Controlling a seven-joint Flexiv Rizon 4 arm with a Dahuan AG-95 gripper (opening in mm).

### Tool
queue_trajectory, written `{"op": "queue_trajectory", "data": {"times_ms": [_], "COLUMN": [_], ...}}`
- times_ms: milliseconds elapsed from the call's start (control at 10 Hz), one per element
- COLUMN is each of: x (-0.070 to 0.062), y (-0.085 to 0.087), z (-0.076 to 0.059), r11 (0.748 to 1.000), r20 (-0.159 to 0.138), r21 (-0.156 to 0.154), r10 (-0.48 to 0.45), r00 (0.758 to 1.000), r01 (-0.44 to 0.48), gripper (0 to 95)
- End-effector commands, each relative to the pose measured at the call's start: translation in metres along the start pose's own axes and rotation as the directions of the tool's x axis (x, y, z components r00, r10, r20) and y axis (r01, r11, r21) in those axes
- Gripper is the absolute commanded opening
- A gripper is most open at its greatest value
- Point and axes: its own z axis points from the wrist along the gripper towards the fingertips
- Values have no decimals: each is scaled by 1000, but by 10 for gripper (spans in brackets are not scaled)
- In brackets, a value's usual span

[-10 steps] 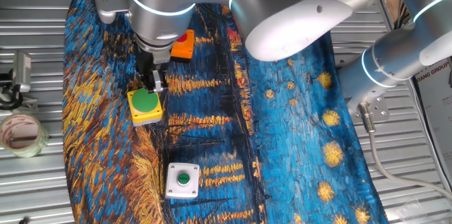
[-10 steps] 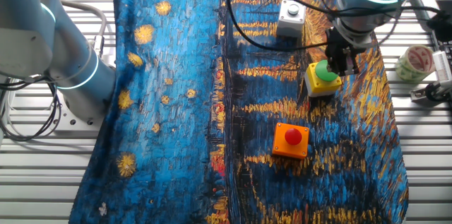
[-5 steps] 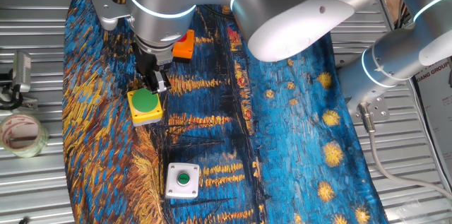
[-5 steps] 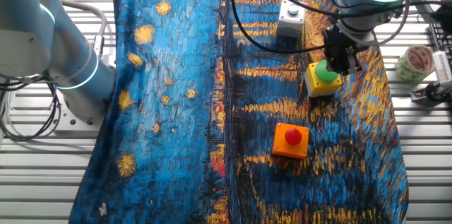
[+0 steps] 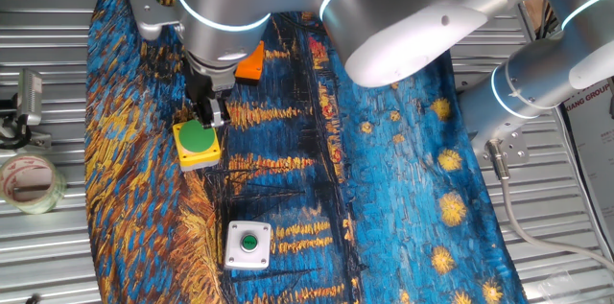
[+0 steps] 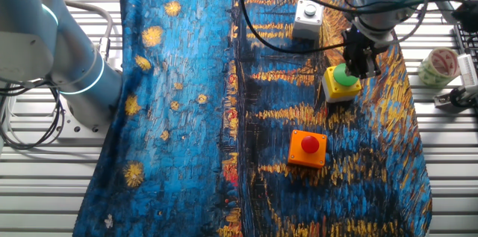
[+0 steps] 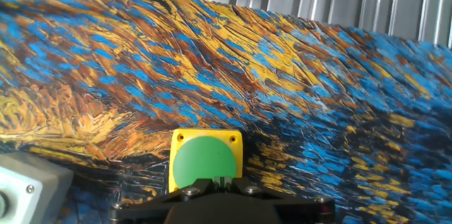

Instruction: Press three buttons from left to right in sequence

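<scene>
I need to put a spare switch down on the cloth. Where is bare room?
Free: the wide blue stretch of cloth beyond the orange box. Crowded: around the yellow box, where the gripper hangs, and the white box beside it.

Table (image 5: 38,64): ribbed metal slats with a dull silver sheen. Cloth (image 5: 403,179): matt woven fabric printed with painterly blue, yellow and orange strokes, lying slightly wrinkled. Yellow box (image 5: 198,145): smooth plastic with a large glossy green button; orange box (image 6: 307,149) and white box (image 5: 247,245): likewise smooth plastic. Arm (image 5: 403,7): satin-finished silvery metal with glowing bluish rings. Gripper (image 6: 357,56): matt black parts. Tape roll (image 5: 27,181): glossy translucent film.
</scene>
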Motion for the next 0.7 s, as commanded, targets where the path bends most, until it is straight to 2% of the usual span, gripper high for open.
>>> {"op": "queue_trajectory", "data": {"times_ms": [100,300,700], "x": [-1,-2,-3], "y": [3,11,17], "z": [1,3,5], "r11": [1000,999,1000], "r20": [-2,-2,-2], "r21": [0,1,0], "r10": [12,43,31], "r00": [1000,999,1000], "r01": [-12,-43,-31], "gripper": [0,0,0]}}
